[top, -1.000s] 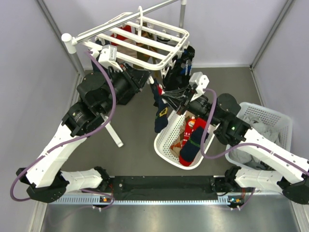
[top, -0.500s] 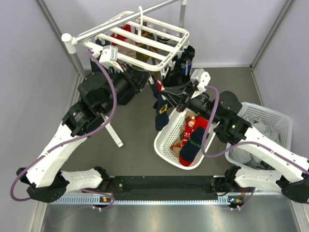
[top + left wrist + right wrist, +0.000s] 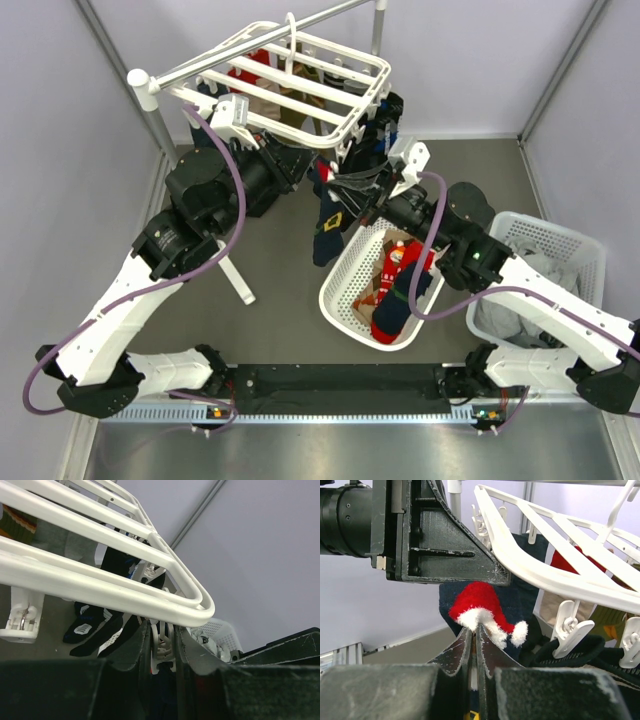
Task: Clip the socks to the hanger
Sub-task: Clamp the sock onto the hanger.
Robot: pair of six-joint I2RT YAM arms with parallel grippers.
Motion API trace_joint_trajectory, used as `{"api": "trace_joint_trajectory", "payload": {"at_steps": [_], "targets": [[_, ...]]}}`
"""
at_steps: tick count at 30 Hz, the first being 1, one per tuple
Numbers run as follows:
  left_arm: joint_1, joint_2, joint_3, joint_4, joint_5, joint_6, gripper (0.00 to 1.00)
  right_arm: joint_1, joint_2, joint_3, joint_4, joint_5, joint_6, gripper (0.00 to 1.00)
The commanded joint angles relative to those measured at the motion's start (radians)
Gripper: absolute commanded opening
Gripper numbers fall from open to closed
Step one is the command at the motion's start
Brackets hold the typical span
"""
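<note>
Under the near corner of the hanger (image 3: 90,582), at about 12 o'clock in the overhead view, your left gripper (image 3: 163,633) has its jaws pressed in on a white clip (image 3: 163,650). Whether the clip's mouth is open is hidden.

Just toward 4 o'clock from there, your right gripper (image 3: 477,630) is clamped shut on the red, white-trimmed cuff (image 3: 479,606) of the navy sock (image 3: 328,225). The sock's buckle-marked foot dangles toward 6 o'clock, beside the white basket (image 3: 340,300).

I'd judge the step to be feeding that cuff into the clip:
- Squeeze the clip fully first.
- Lift the cuff straight up from below so the trim passes well into the mouth.
- Steer clear of the neighbouring clips (image 3: 568,625) at 3 o'clock.
- Let the left jaws go first, and free the right only once the clip bites.
</note>
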Motion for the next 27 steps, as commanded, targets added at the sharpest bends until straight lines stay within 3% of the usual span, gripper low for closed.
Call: {"api": "trace_joint_trajectory", "payload": {"at_steps": [1,5,9,15,19,27], "targets": [[-0.001,-0.022,-0.004,0.012,0.013,0.01,0.29,0.013,0.002,0.062,0.053,0.0,-0.014,0.0],[-0.001,-0.044,-0.002,0.012,-0.007,0.026,0.64,0.013,0.013,0.073,0.049,0.001,-0.012,0.0],[-0.001,-0.073,0.001,0.016,-0.033,0.052,0.81,0.013,0.022,0.08,0.041,0.0,-0.014,0.0],[-0.001,-0.137,-0.016,0.015,-0.087,0.137,0.92,0.013,0.022,0.071,0.029,0.041,-0.014,0.0],[-0.001,-0.205,-0.054,0.021,-0.089,0.22,0.93,0.013,0.004,0.051,0.024,0.076,-0.014,0.0],[-0.001,-0.289,-0.165,0.002,-0.234,0.409,0.91,0.012,-0.025,0.028,-0.008,0.125,-0.048,0.0]]}}
